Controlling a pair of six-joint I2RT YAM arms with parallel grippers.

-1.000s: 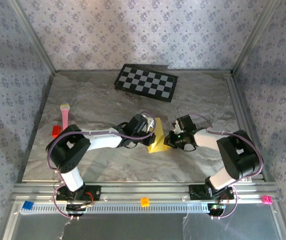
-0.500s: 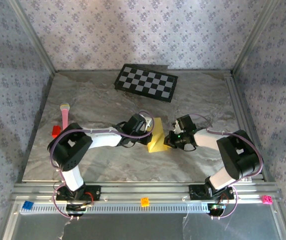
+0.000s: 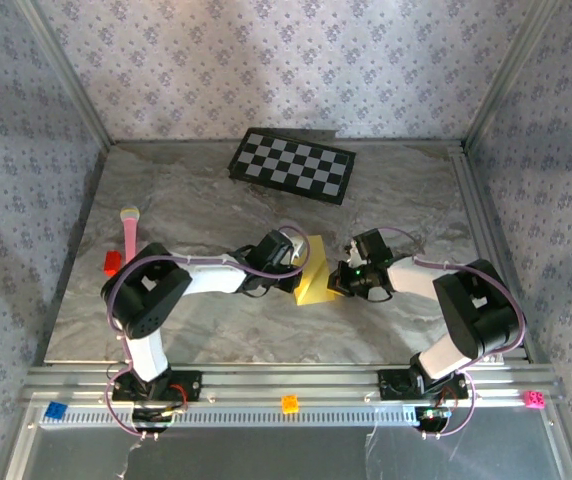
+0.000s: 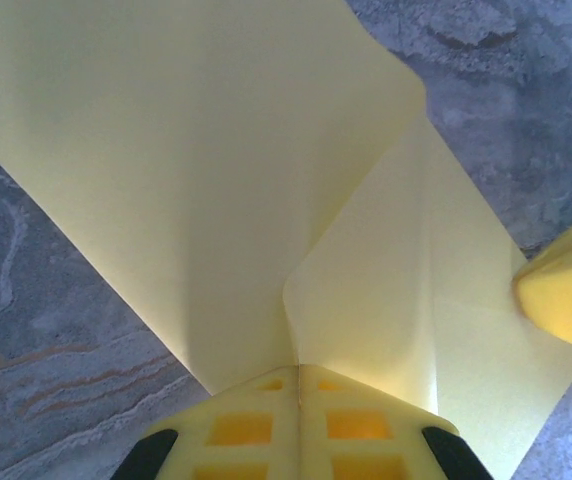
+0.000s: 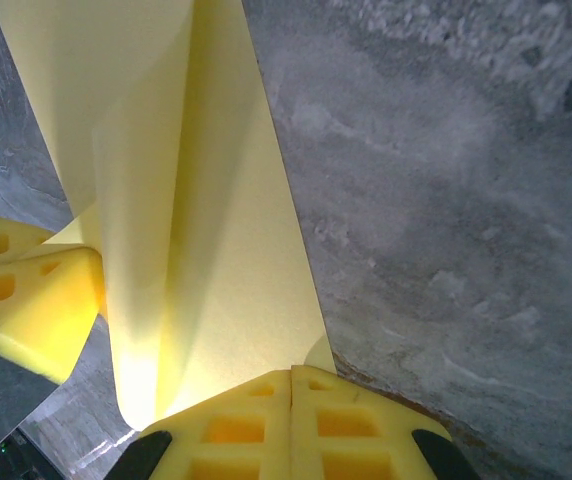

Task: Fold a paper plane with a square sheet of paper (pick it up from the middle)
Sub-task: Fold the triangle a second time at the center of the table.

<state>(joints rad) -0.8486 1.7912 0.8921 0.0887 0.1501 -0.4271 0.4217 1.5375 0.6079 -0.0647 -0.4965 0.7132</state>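
The square sheet of paper point(image 3: 314, 272) is yellow and partly folded, lying on the marble table between my two grippers. My left gripper point(image 3: 300, 270) is shut on its left edge. In the left wrist view the paper point(image 4: 206, 170) spreads in two overlapping flaps from the closed fingertips point(image 4: 299, 368). My right gripper point(image 3: 339, 279) is shut on the right edge. In the right wrist view the sheet point(image 5: 206, 240) lies as a long folded panel above the closed tips point(image 5: 292, 372). The left gripper's yellow fingers point(image 5: 28, 300) show beside it. No paper plane shape shows.
A black-and-white checkerboard point(image 3: 292, 165) lies at the back of the table point(image 3: 196, 200). A pink stick point(image 3: 128, 230) and a small red block point(image 3: 112, 262) lie at the left. An orange block point(image 3: 289, 403), a blue one point(image 3: 56, 410) and a pink one point(image 3: 534, 400) sit on the front rail.
The left arm has come down slightly, and the paper's left side has shifted a little with it. Both grippers stay shut on the sheet.
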